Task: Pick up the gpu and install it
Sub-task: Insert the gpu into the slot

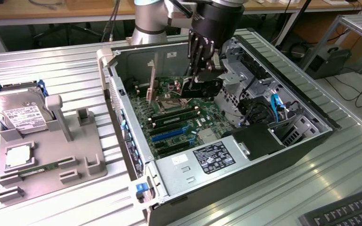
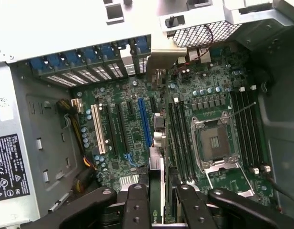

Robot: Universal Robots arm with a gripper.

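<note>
On the bench point(image 1: 55, 66), toward its edge at the exterior view's left, we see a grey fixture point(image 1: 83, 157) carrying a silver hard drive point(image 1: 20, 115) and, nearer its front corner, a narrow memory stick point(image 1: 39, 168); neither is touched. Just beside the fixture, around the middle of the bench, lies the open computer case point(image 1: 130, 52) with its motherboard point(image 1: 181, 127) facing up. Over the motherboard hangs the gripper point(image 1: 204, 77), its fingers point(image 2: 137, 205) clenched on the gpu point(image 1: 203, 88), which stands on edge. The card's pale bracket point(image 2: 163, 59) points at the case's rear wall with its row of slot openings. In the wrist view the card runs alongside the long blue slot point(image 2: 144, 121), between it and the memory slots, with the bare processor socket point(image 2: 216, 143) further over. We judge the pick-up done and the install step in hand: the card is inside the case and still well above the board, so its lower edge does not touch any slot yet. Seating it, as we read it, calls for that edge lined up along the slot and the bracket meeting its rear opening. The push should be straight and the grip firm, since a tilted card could jam.
</note>
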